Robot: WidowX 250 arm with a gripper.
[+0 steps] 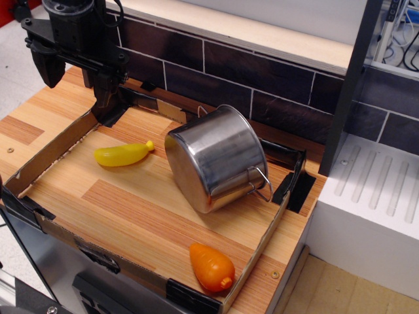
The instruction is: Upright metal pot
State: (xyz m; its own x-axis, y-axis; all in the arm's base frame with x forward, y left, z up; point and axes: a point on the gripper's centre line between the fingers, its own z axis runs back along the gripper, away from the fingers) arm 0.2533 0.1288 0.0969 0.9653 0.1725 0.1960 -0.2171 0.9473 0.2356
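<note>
The wooden table (141, 203) has a striped light and reddish grain and is fenced by a low cardboard rim (49, 150) taped at the corners. A metal pot (216, 157) lies tipped on its side near the middle, wire handle toward the right edge. A yellow toy (123, 154) lies just left of it. An orange carrot (211, 267) lies by the front rim, well apart from both.

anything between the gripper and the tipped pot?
Nothing visible. The gripper hangs at the tray's back-left; the metal pot lies tilted at centre-right. Bare wood lies between them. The yellow toy sits left of the pot, just off a direct line.
</note>
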